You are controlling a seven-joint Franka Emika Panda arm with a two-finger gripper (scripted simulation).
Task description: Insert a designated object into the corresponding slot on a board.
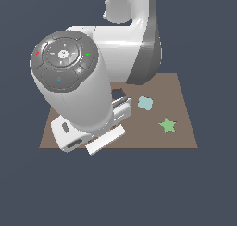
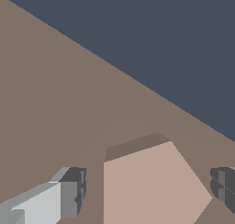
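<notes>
In the wrist view the pale pinkish-tan pentagon piece lies flat on the brown board, with a darker shadow band along its far edge. My gripper is open and straddles the piece. One grey fingertip and the other stand on either side, each with a gap to the piece. In the exterior view the arm hides the pentagon, and the gripper hangs low over the board. A small dark patch just behind the fingers looks like the slot, partly hidden by the arm.
A light-blue piece and a green star lie on the board toward the exterior view's right. The arm's big white link covers the board's middle and the exterior view's left part. The board's edge runs close past the pentagon in the wrist view.
</notes>
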